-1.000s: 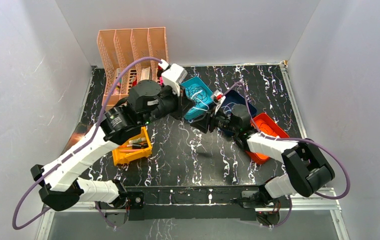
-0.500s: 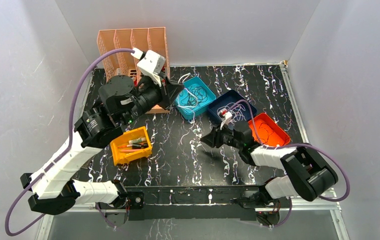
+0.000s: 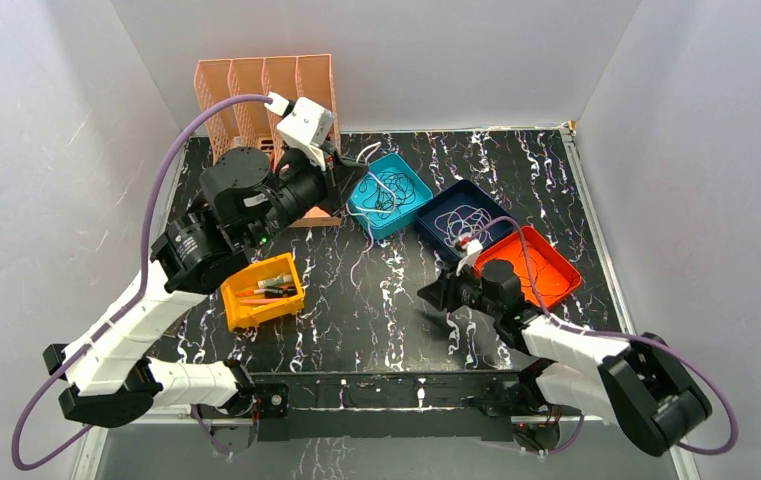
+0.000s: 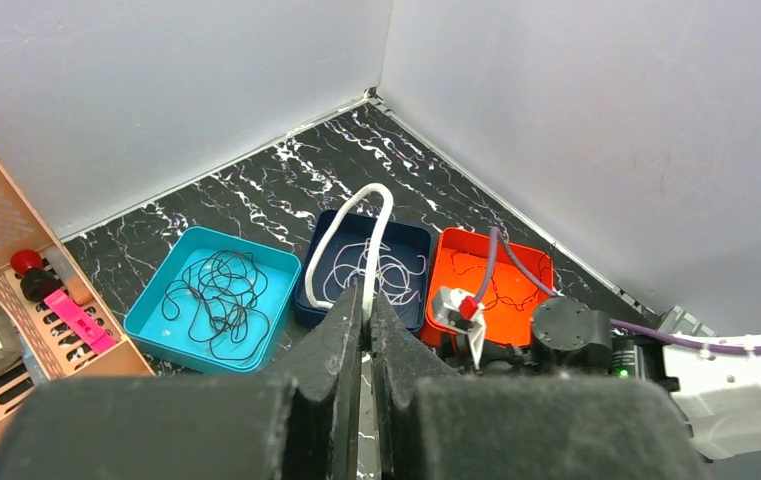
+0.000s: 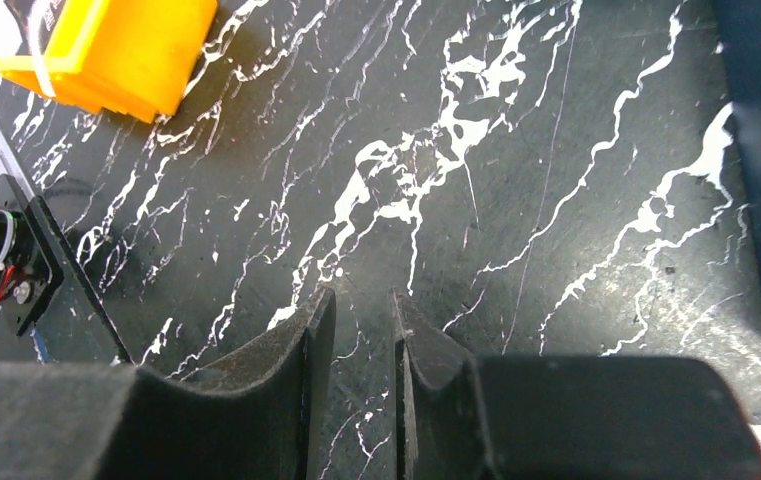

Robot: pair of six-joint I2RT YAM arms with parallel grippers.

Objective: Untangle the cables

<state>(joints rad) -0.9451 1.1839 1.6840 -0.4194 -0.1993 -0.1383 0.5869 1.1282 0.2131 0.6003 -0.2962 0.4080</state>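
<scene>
1. Top external view: a peach rack (image 3: pixel 256 95) stands at the back of the worktop (image 5: pixel 556 200), just left of and behind the left gripper (image 4: pixel 366 303). The left wrist view shows a pink item and a red knob in its nearest slots.
2. A yellow bin (image 3: pixel 256 305) with small items inside sits nearer the arm bases than that gripper. It lies well to the left of the right gripper (image 5: pixel 361 300).
3. The left gripper is raised above the worktop and clenched on a white cable (image 4: pixel 377 245). From the fingertips the cable rises, arches over, and hangs down.
4. A teal tray (image 4: pixel 274 272) lies just right of the left gripper in the top view. Loose loops of black cable (image 4: pixel 218 295) lie flat inside it.
5. The navy tray comes next to the right, just beside the teal one. It holds a curly tangle of white cables (image 4: pixel 386 275), and the held cable hangs apart from this tangle.
6. The right gripper hangs low over bare worktop on the near side of the navy tray, well apart from the left gripper. Its fingers stand slightly apart with nothing between them.
7. A red tray (image 4: pixel 461 250) lies right of and beyond the right gripper, just beside the navy tray. A thin dark cable (image 4: pixel 501 290) curls inside it.
</scene>
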